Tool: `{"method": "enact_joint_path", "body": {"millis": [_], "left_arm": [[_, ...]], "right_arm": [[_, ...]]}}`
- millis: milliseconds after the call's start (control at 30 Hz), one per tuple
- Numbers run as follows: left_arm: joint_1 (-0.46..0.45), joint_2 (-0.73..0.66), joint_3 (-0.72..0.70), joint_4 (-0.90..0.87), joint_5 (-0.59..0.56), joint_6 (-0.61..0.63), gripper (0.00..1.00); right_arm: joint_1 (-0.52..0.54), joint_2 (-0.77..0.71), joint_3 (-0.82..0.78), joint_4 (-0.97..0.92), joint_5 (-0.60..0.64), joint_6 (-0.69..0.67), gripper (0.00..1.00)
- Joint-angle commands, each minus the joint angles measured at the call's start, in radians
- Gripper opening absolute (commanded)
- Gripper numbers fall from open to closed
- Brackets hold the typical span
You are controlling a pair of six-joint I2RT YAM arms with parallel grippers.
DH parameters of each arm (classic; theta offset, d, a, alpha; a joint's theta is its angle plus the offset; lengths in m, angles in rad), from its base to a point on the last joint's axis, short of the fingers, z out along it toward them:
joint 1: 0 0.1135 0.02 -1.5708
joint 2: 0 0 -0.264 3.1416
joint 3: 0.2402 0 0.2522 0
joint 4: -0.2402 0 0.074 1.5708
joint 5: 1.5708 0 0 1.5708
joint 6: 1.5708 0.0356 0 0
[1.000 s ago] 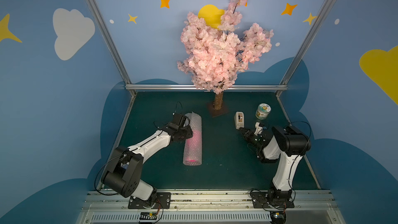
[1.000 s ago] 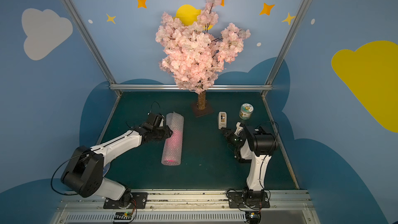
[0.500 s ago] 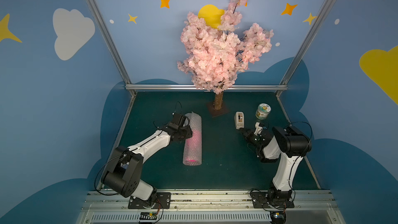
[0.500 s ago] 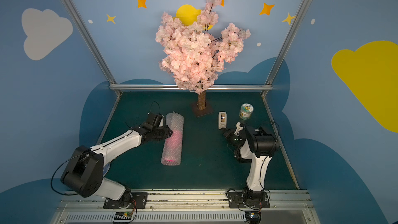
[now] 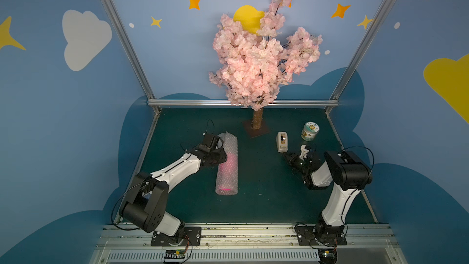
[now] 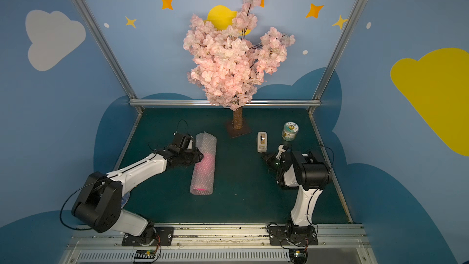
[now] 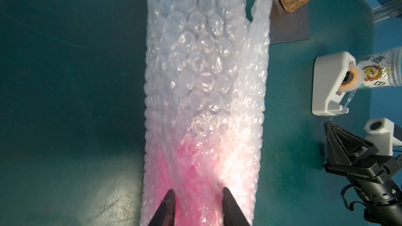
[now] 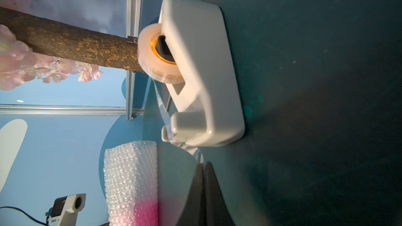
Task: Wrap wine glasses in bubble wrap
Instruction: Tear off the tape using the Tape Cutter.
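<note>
Over on the green mat (image 5: 266, 173), the pink goblet (image 5: 226, 171) lies rolled inside the bubble wrap (image 5: 229, 143), left gripper (image 7: 198, 194) narrowly pinching that roll, right gripper (image 8: 203, 166) clamped tight on tape (image 8: 195, 154) from the dispenser (image 8: 202, 72).

Clear, silvery-grey small-bubble plastic bubble wrap sheet (image 5: 226, 146) is rolled into a long tube. It lies flat on the dark green desk (image 5: 266, 186), left of centre, long axis running front to back. The hot-pink opaque plastic goblet (image 5: 226, 171) is inside, showing only as a pink blur through the film in the tube's nearer half. The far half looks clear. Cup and foot direction can't be told. The left end effector (image 7: 198, 192) clamps a raised fold of film over the pink part.
</note>
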Motion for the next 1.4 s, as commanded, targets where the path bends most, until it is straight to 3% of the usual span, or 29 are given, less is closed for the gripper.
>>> {"method": "enact_joint_path", "body": {"millis": [0, 233, 500, 733, 933, 1367], "left_arm": [[0.003, 0.002, -0.015, -0.024, 0.004, 0.009, 0.35], [0.003, 0.005, -0.018, -0.019, 0.003, 0.007, 0.35], [0.003, 0.007, -0.018, -0.018, 0.001, 0.009, 0.36], [0.003, 0.013, -0.018, -0.013, 0.004, 0.007, 0.36], [0.003, 0.015, -0.014, -0.013, 0.004, 0.009, 0.36], [-0.001, 0.033, -0.010, -0.006, 0.017, 0.012, 0.35]], "right_arm": [[-0.009, 0.031, -0.028, -0.153, 0.018, -0.029, 0.00], [-0.011, 0.030, -0.030, -0.154, 0.016, -0.030, 0.00], [-0.003, -0.062, 0.000, -0.377, 0.059, -0.058, 0.00], [-0.011, -0.079, 0.014, -0.420, 0.055, -0.066, 0.00], [0.003, -0.143, 0.096, -0.690, 0.070, -0.117, 0.00], [-0.014, -0.271, 0.020, -0.655, -0.044, -0.158, 0.00]]}}
